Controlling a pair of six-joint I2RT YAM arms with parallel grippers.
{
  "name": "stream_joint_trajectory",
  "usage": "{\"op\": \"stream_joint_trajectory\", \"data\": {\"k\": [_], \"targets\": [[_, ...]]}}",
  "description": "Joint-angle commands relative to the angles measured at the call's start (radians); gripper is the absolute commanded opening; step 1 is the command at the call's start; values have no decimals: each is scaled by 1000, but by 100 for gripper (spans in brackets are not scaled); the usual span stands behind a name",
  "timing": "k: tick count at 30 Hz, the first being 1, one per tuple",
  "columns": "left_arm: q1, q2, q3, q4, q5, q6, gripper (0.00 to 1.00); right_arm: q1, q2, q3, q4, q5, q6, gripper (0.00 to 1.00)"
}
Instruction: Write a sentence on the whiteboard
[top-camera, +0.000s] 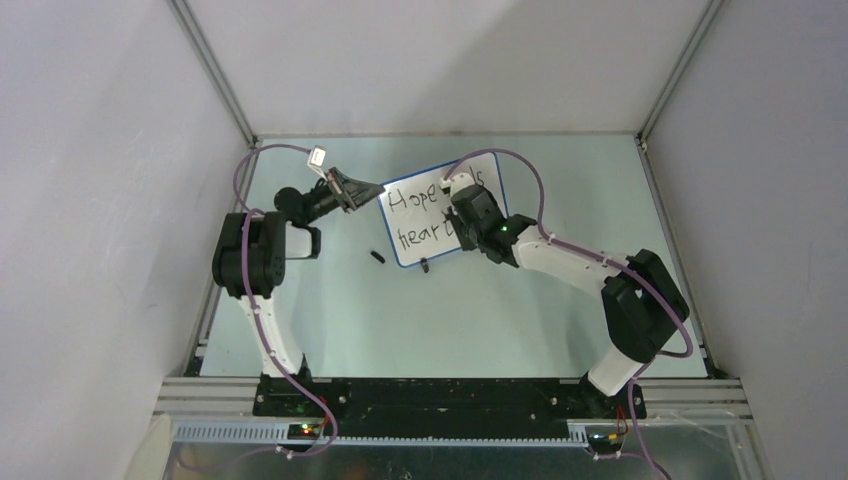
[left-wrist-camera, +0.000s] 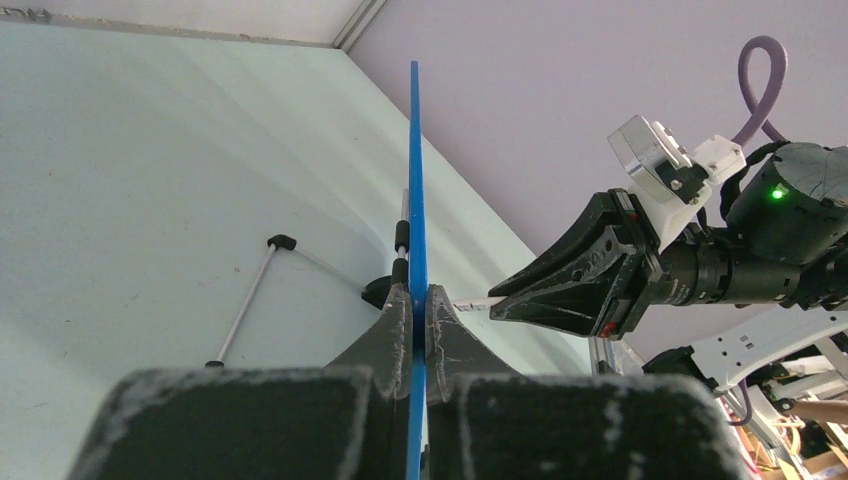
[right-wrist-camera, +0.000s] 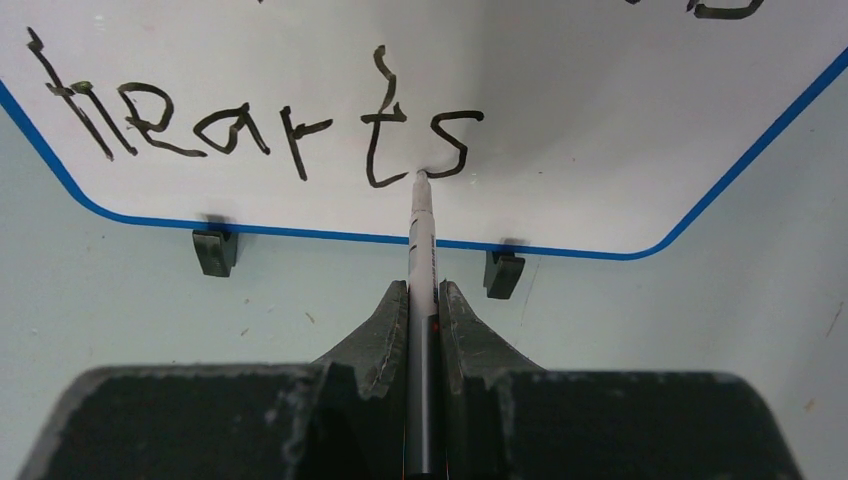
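Two robot arms at a small whiteboard (top-camera: 420, 215), with the sentence (right-wrist-camera: 300, 135) nearly finished.

The board stands propped on the bench (top-camera: 480, 320), toward its far middle. "Hope" opens the top line; the next word is hidden behind the right arm, so I cannot confirm it. "hearts" fills the lower line, with no full stop visible. The right hand (right-wrist-camera: 424, 300) is clamped around a marker (right-wrist-camera: 422, 230), its tip touching the foot of the final "s". The left hand (left-wrist-camera: 418, 310) is pinched onto the board's blue edge.
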Motion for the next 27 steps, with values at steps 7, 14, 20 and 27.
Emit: {"op": "stream_joint_trajectory", "data": {"k": [7,14,20,27], "targets": [[-14,-2,14,49,32,1,0,15,-53,-14,44,11,-15,0],[-14,-1,14,48,32,0,0,-17,-134,-87,79,34,1,0],[-14,-1,14,47,33,0,0,-43,-127,-95,91,30,8,0],[-14,-4,12,49,33,2,0,-64,-93,-85,111,21,6,0]]}}
